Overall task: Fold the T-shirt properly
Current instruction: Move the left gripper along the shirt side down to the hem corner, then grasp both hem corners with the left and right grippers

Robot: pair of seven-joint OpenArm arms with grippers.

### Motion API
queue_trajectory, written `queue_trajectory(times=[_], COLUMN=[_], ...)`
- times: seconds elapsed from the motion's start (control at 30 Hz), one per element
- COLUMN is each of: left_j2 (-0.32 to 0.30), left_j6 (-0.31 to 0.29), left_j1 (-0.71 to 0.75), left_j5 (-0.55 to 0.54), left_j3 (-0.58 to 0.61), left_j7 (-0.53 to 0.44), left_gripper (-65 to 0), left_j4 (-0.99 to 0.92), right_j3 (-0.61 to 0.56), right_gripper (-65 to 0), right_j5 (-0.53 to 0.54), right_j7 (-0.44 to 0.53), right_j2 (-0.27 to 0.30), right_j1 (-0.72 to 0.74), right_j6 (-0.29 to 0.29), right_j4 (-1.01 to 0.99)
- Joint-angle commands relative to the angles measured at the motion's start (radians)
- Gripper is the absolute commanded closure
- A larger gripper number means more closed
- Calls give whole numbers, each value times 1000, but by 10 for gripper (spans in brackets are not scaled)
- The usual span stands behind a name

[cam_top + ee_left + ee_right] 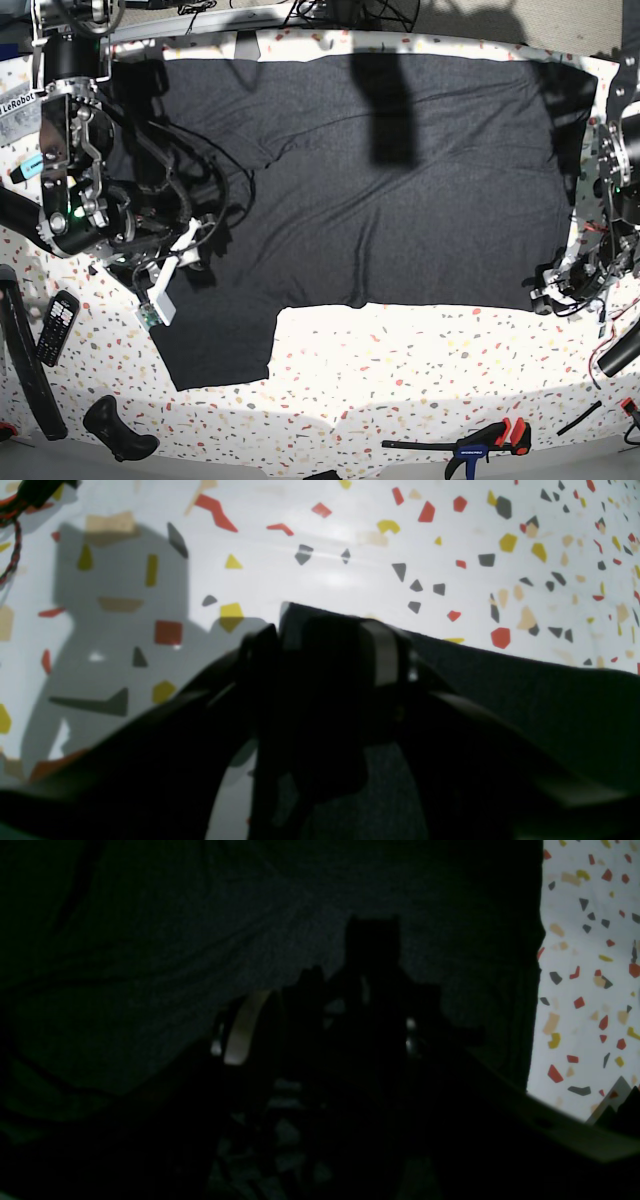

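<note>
Left wrist view: the left gripper (pixel 345 630) is about to clamp the T-shirt (pixel 550 705) at its edge, over the speckled table (pixel 325 555).

Right wrist view: too dark (cloth filling the frame) to tell how the right gripper (pixel 370 970) stands.

Base view: the shirt's far side is already folded in, only the near sleeve sticks out; folding is under way.

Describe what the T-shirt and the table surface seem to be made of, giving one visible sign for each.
T-shirt: soft knit fabric, probably cotton, matte charcoal; it lies in soft wrinkles and shows a fine weave up close. Table: hard, smooth white top with coloured terrazzo-style flecks, possibly laminate; it shows a faint sheen.
</note>
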Motion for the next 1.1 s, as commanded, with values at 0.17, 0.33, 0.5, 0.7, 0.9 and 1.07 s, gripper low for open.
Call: queue_trajectory(times=[0.17, 0.33, 0.5, 0.7, 0.9, 1.07], left_j2=[0, 0, -1, -1, 0, 0], left_j6=[-39, -38, -38, -38, -38, -38], left_j1=[-23, -10, 17, 14, 14, 14], left_j5=[-130, -127, -126, -127, -128, -158], left_j3=[-1, -1, -1, -1, -1, -1], left_j7=[109, 128, 111, 102, 97, 101], left_gripper=[-251, -214, -133, 0, 0, 0], left_j4=[10, 10, 10, 10, 10, 10], right_j3=[8, 8, 8, 8, 8, 8], right_gripper=[-313, -313, -313, -312, -312, -312], right_j5=[2, 2, 2, -101, -169, -224], right_j7=[16, 18, 44, 121, 260, 227], right_j2=[11, 11, 11, 11, 8, -6], right_j1=[22, 22, 22, 23, 44, 191], right_j6=[0, 0, 0, 0, -72, -121], right_j4=[18, 18, 18, 18, -8, -220])
